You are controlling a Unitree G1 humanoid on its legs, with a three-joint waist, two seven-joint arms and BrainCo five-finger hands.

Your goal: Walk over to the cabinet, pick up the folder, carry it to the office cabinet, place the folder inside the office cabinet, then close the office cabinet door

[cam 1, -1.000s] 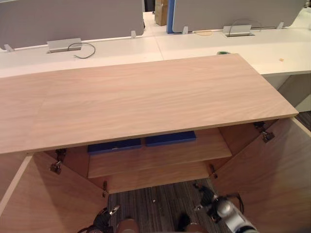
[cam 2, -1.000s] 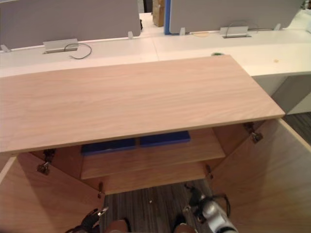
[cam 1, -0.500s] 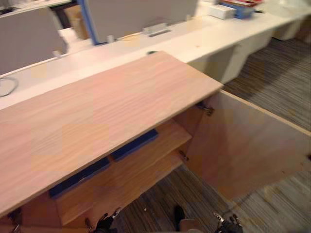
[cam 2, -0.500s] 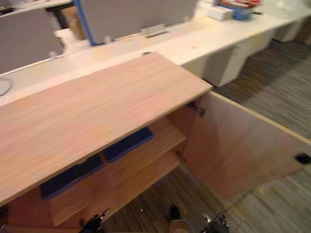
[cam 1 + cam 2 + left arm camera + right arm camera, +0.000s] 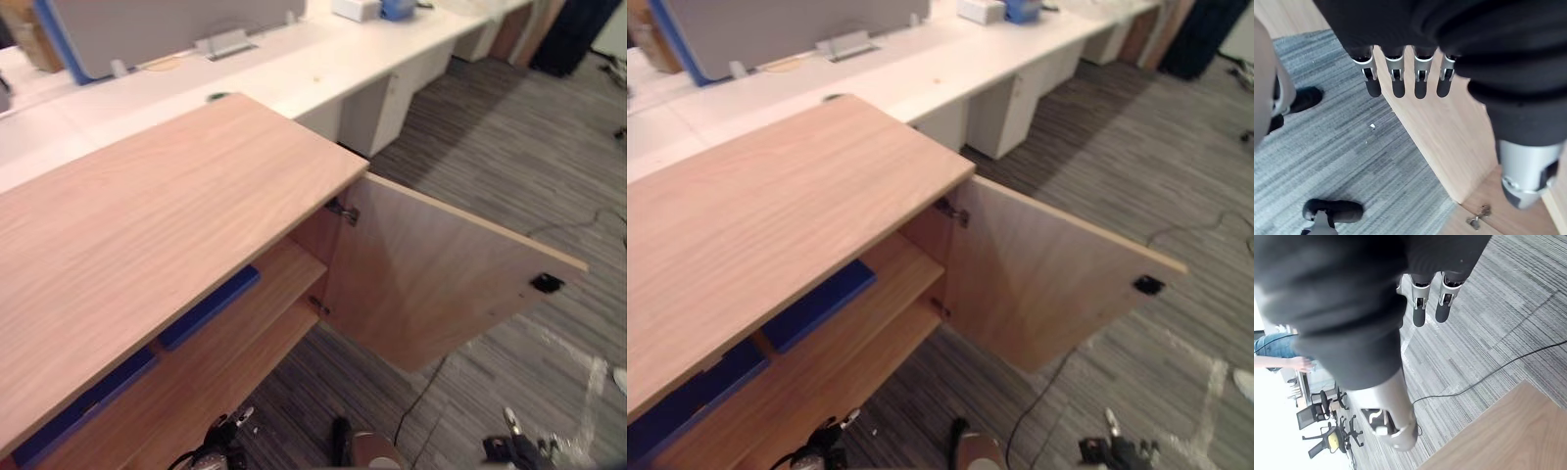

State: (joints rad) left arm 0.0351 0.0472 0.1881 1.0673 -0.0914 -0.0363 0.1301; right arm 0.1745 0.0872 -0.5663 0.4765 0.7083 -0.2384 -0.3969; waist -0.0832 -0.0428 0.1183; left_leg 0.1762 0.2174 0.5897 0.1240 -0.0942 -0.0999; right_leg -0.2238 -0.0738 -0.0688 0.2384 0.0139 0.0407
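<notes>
Office floor, seen via my remote rig: the office cabinet [image 5: 147, 225] stands w/ its right door [image 5: 431, 274] swung wide over the grey carpet [image 5: 509, 137]. A small black fitting [image 5: 546, 283] sits near the door's free edge.

Inside, a blue folder [image 5: 208, 305] lies flat on the upper shelf [image 5: 282, 286], tucked under the cabinet top. A second blue folder [image 5: 78, 419] lies just beside it, toward the robot's left. Neither robot hand has hold of either one.

The left robot hand [image 5: 1397, 83] hangs low in front of the cabinet, fingers straight & apart, nothing in them. Past them I see carpet & a wooden panel [image 5: 1444, 142] w/ a metal hinge [image 5: 1476, 219].

The right robot hand [image 5: 1419, 316] hangs low in front of the open door, fingers likewise straight & empty, over carpet.

Behind the cabinet runs a long white tabletop [image 5: 294, 69] w/ a grey divider screen [image 5: 157, 24] on it. Far off in the right wrist view are a person's hand [image 5: 1300, 364] & some office chairs [image 5: 1317, 431].
</notes>
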